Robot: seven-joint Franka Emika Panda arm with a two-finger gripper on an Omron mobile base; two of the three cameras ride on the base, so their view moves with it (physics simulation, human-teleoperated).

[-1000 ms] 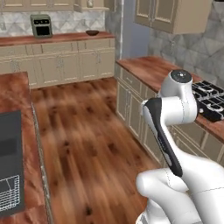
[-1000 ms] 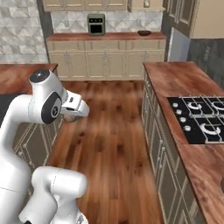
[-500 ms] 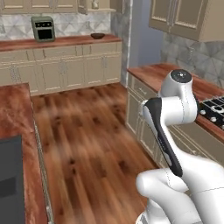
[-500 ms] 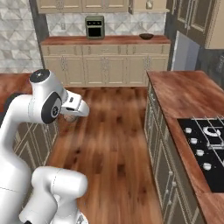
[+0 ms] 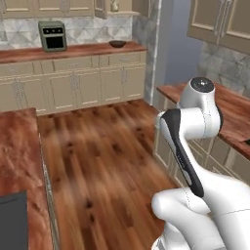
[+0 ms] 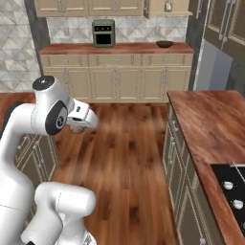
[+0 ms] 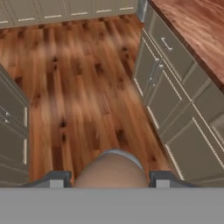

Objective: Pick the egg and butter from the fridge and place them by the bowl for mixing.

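Jaws partway open, clamped around a rounded tan egg (image 7: 112, 169), held over the wooden floor (image 7: 83, 87). Far ahead of the jaws, a dark bowl (image 6: 164, 44) on the back surface (image 6: 115, 48), contents too small to tell.

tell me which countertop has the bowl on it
The far counter along the back wall: the dark bowl sits near its right end, right of the small oven. The nearer wooden counter carries none.

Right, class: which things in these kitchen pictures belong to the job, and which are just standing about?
Job: egg in the gripper; bowl on the far counter.
Standing about: toaster oven; stove.
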